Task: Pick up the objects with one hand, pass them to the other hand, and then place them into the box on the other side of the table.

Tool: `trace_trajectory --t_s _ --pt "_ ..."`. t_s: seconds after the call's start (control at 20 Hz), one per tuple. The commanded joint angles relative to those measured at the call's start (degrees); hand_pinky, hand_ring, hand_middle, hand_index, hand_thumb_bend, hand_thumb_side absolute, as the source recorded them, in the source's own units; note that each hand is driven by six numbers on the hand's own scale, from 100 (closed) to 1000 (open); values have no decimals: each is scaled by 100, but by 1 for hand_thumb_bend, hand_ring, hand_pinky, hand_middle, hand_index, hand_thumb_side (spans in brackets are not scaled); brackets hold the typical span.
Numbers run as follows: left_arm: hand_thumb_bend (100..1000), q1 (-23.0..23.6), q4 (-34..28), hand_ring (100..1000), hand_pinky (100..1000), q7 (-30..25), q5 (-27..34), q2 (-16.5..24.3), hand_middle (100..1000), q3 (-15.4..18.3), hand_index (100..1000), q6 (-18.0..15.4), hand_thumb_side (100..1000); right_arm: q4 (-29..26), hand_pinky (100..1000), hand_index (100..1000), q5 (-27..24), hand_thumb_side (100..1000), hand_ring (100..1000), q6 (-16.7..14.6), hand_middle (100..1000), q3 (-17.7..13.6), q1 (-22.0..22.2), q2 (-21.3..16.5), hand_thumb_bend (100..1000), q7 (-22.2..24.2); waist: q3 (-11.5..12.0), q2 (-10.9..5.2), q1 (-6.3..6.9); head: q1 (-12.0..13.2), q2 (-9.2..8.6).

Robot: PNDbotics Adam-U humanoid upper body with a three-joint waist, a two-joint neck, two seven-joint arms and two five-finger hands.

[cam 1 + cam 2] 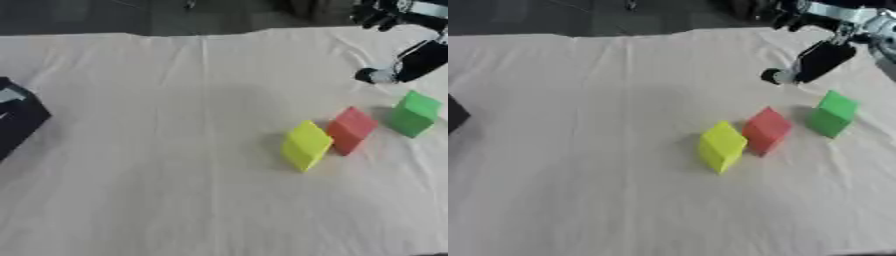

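Three blocks are sitting on the cloth-covered counter (175,190) in a slanting row on its right half — yellow block (305,145) nearest, red block (351,130) just beside it and maybe touching it, green block (414,113) a little apart toward the far right. All three are resting flat on the cloth, none held. The right hand (820,59) is coming in from the upper right corner, hanging above the cloth just beyond the green block and not touching it; one dark finger or thumb is pointing down-left with a pale band behind its dark tip, other fingers are showing curled near the top edge, but whether it's spread or closed — cannot tell. A black box (17,117) is sitting at the left edge of the counter, mostly cut off, well apart from the blocks. The left hand is not showing in either view. Dark floor is running along the far edge beyond the cloth.
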Motion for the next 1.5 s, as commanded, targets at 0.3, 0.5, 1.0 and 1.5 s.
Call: trace_trajectory --t_s 0.3,0.5,1.0,1.5 --pt "135 -55 -18 942 846 0 -52 178 907 -10 807 62 834 -53 891 875 353 100 884 -509 857 396 -164 -121 397 524 30 -134 17 -38 20" --pt "132 -69 -13 941 845 -10 -63 165 904 -37 805 91 837 78 909 872 578 100 889 -876 853 642 -211 1 396 729 37 -130 33 -60 8" --pt "127 -60 6 940 838 -49 -106 154 902 -86 803 142 844 553 942 894 1652 102 906 -1663 865 901 -260 359 397 562 41 -114 81 -76 -6" --pt "123 -54 31 938 834 -69 -149 154 899 -121 802 171 851 733 951 916 1655 100 918 -2176 882 1007 -345 394 398 819 47 -80 96 -87 16"
